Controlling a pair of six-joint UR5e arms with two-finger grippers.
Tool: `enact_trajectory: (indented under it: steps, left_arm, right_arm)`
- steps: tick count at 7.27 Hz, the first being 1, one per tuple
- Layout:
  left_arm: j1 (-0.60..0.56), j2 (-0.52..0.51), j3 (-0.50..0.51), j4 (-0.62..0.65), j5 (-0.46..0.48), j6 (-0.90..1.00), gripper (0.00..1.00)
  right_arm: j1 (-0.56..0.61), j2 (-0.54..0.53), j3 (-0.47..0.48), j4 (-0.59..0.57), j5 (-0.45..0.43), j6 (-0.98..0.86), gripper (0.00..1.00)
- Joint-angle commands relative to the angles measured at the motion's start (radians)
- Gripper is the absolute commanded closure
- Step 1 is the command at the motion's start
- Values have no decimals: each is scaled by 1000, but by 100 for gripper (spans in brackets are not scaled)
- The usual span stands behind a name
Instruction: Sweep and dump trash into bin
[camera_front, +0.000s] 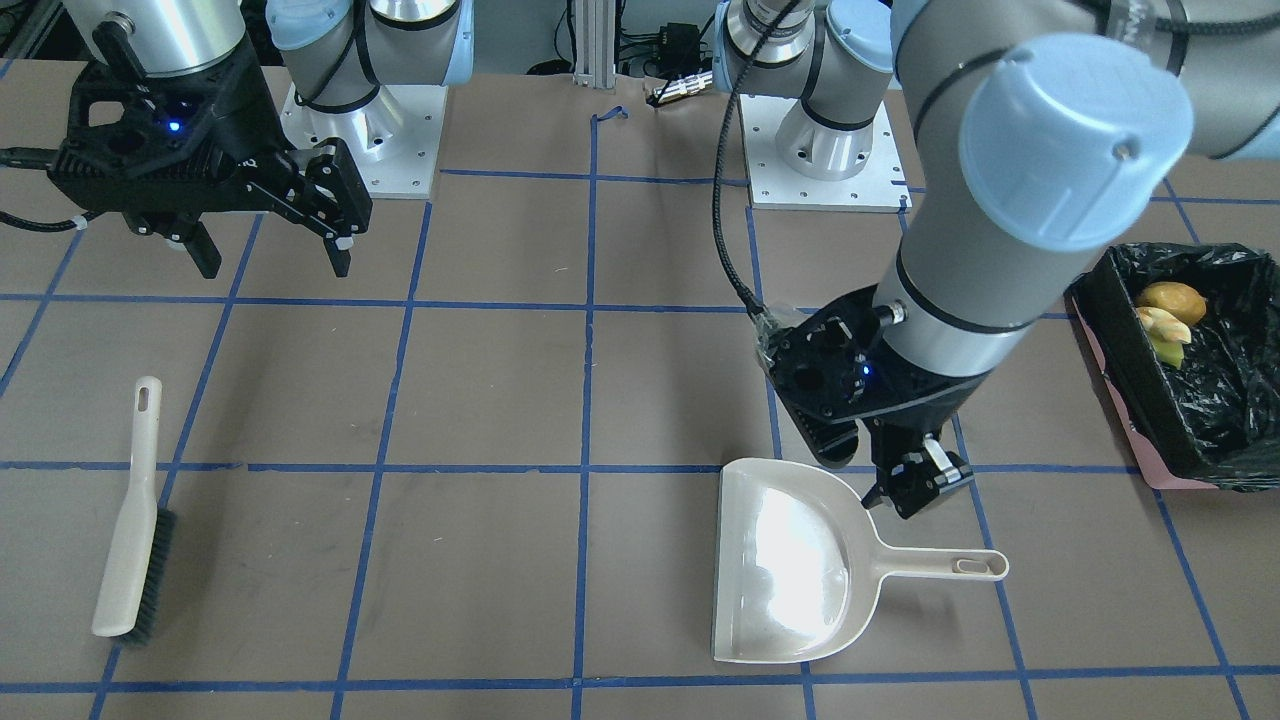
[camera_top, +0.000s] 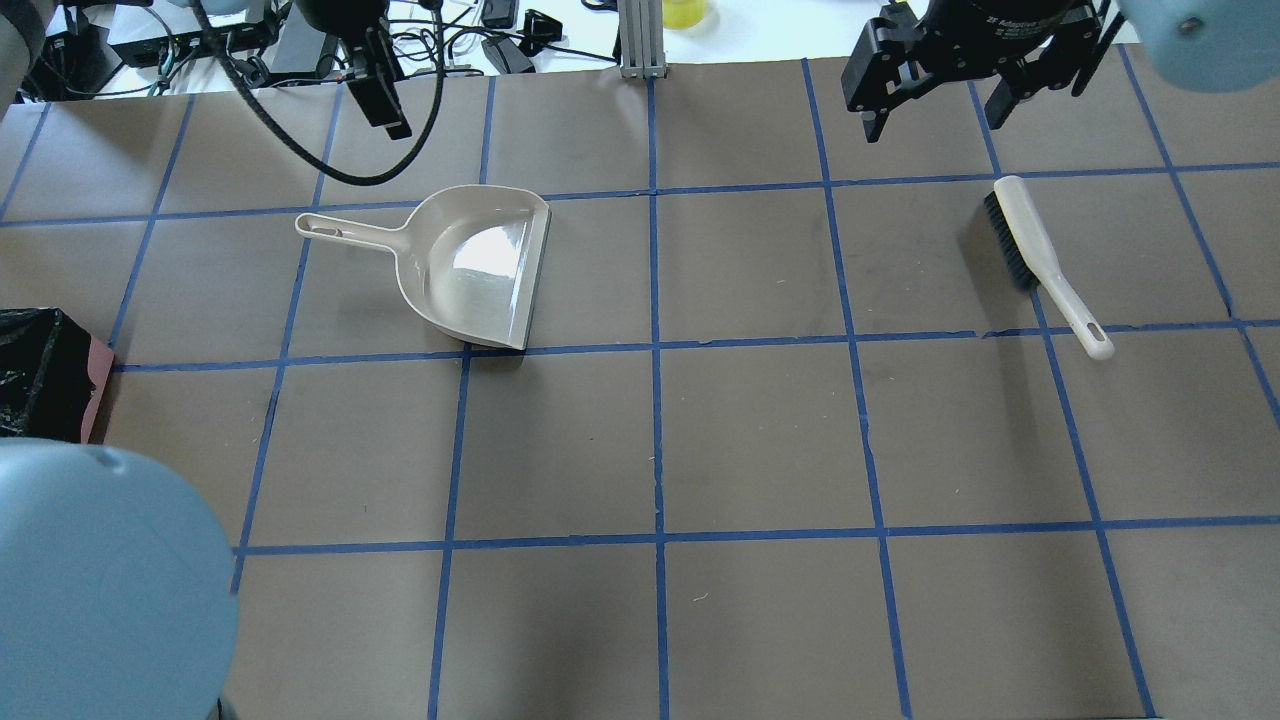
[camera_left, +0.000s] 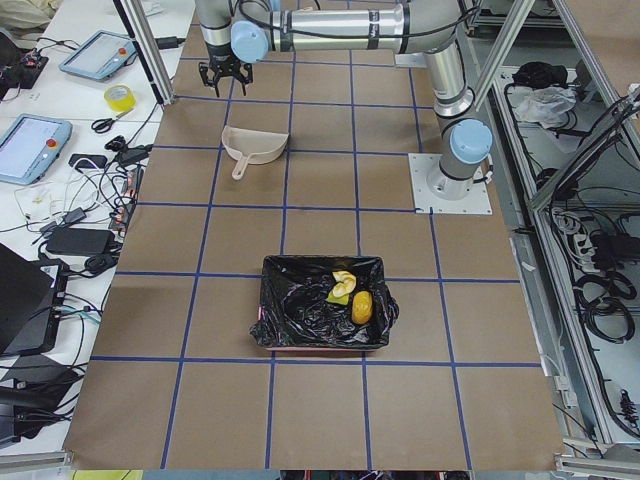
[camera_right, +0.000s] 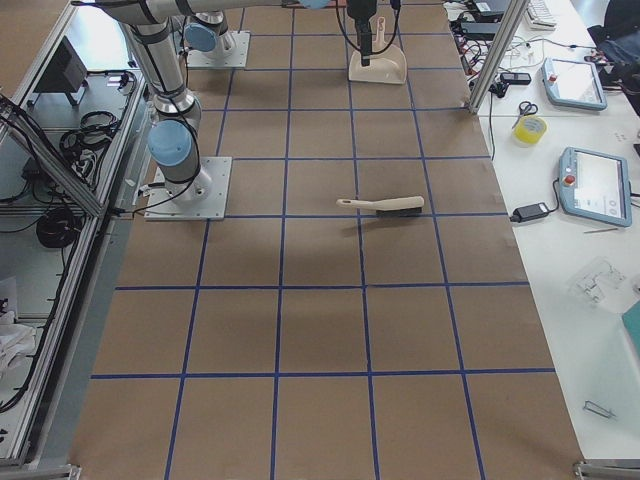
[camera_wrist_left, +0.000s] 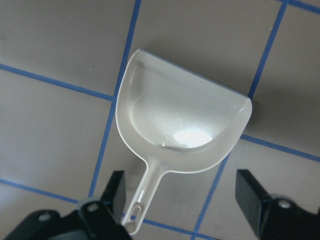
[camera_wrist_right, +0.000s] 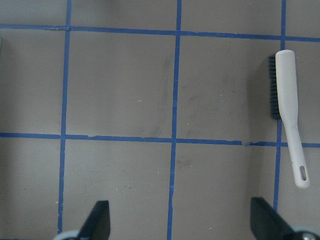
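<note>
Plainly, left fingers (camera_wrist_left: 116, 192) and right fingers (camera_wrist_right: 101, 220) spread wide, empty (trash (camera_front: 1172, 299) inside bin (camera_front: 1218, 402)).

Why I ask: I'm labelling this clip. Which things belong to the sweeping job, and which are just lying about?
Job: dustpan, brush, bin, and in it the potato-like lump, peel and sponge.
Lying about: yellow tape roll, scissors, tablet.

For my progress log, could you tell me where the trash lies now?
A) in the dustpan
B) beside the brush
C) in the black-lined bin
C: the potato-like lump, peel and sponge lie inside the bin, while the dustpan holds nothing.
</note>
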Motion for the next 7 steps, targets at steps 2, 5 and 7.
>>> enact_trajectory:
  steps: [2,5,7]
  left_arm:
    - [-22,119,-2,-110,-15,-405,19]
    - [21,209,-48,-274,-5,-691,19]
    - [40,286,-141,-305,-6,-838,19]
  right_arm:
    - [0,0,0,0,0,0,0]
    - [0,0,0,0,0,0,0]
    - [0,0,0,0,2,0,0]
